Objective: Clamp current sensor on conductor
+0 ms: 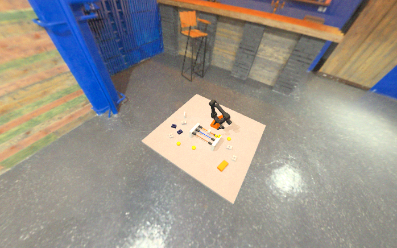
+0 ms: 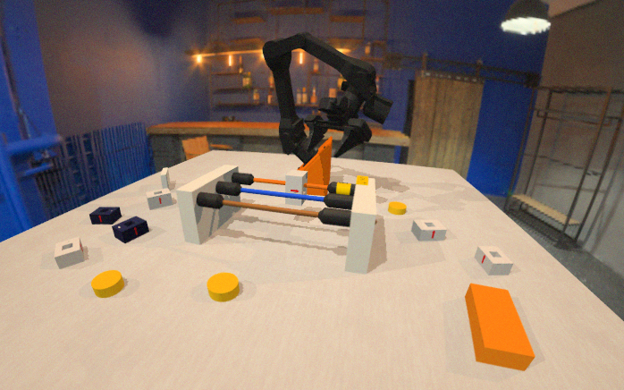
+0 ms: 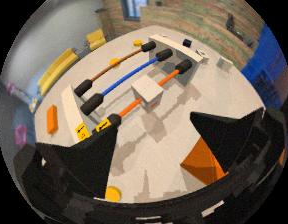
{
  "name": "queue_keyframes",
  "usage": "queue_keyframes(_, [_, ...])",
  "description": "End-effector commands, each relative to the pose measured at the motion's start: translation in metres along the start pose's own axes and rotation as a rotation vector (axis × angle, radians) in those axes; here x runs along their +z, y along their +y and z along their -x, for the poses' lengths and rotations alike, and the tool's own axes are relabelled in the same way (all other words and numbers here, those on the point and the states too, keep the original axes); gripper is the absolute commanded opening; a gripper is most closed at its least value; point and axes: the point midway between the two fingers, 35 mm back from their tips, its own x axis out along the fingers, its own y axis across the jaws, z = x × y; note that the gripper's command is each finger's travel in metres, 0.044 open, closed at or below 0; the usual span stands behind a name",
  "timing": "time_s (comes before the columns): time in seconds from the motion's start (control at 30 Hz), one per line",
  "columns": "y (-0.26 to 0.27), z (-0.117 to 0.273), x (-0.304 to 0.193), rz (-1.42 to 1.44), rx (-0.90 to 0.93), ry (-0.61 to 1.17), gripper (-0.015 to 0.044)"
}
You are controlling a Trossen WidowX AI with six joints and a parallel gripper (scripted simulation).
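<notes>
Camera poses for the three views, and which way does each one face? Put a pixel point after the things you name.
Top: high, off to one side, facing obliquely down at the table (image 1: pixel 190 172); whole arm (image 1: pixel 220 108) (image 2: pixel 339 56) shows.
Exterior: just above table height, across the rack (image 2: pixel 364 230) (image 1: pixel 214 145) from the arm, facing it; arm and open end effector (image 2: pixel 323 145) (image 3: pixel 155 121) show.
Wrist: on the arm, facing down over the rack; both fingers show.
Top and exterior share the orange block (image 1: pixel 223 165) (image 2: pixel 497 325).

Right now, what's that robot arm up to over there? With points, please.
The arm is handling nothing: its hand (image 1: pixel 222 124) (image 2: pixel 336 154) (image 3: pixel 155 121) hangs open in the air. A white sensor (image 1: pixel 209 131) (image 2: pixel 295 188) (image 3: pixel 148 92) already sits around the orange conductor (image 1: pixel 205 128) (image 2: pixel 269 182) (image 3: pixel 130 108), its red arrow pointing toward the end with the yellow markers. Whether it's latched, I can't tell.
</notes>
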Motion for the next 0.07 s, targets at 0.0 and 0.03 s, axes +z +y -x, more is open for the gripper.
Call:
queue_keyframes(0.0, [0.005,-0.008,0.021,-0.233,-0.081,0.176,0.0440])
queue_keyframes(0.03, [0.001,-0.002,0.004,-0.061,-0.024,0.050,0.0440])
